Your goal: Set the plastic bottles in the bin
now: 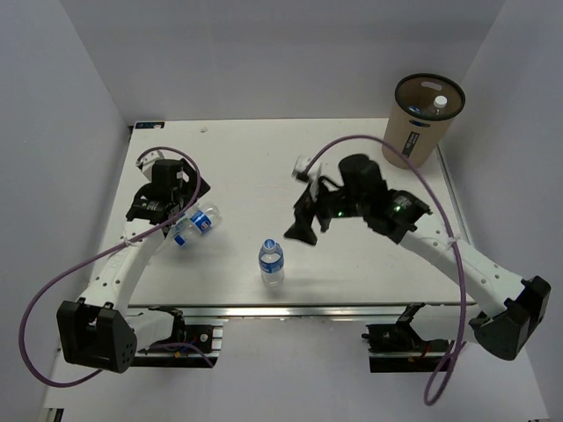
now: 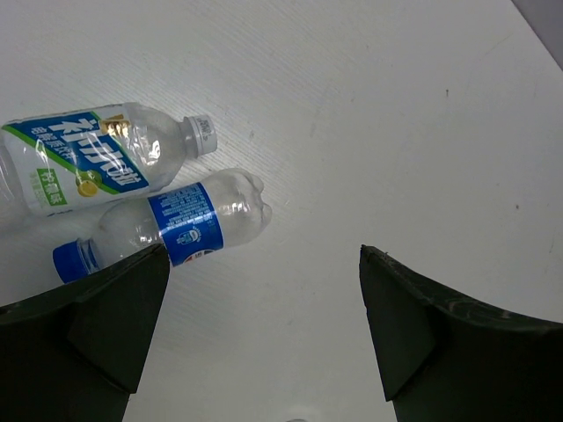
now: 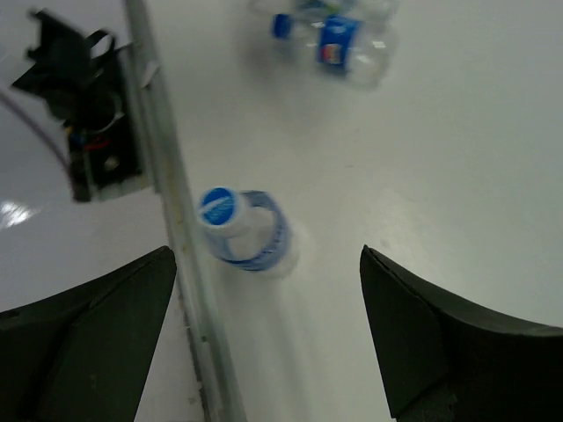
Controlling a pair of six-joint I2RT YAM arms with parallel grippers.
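One bottle inside bin. Right jaws wide, empty, near upright bottle well apart from bin: reach step. Left jaws wide. Next: straddle it, close.

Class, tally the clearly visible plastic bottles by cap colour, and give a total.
Blue cap: 2 (upright bottle, lying blue-label bottle)
White cap: 2 (lying green-striped bottle, bottle inside the bin)
Total: 4
Half-hidden item by the right arm: too unclear, not counted.

Left jaws spread wide, right jaws spread wide
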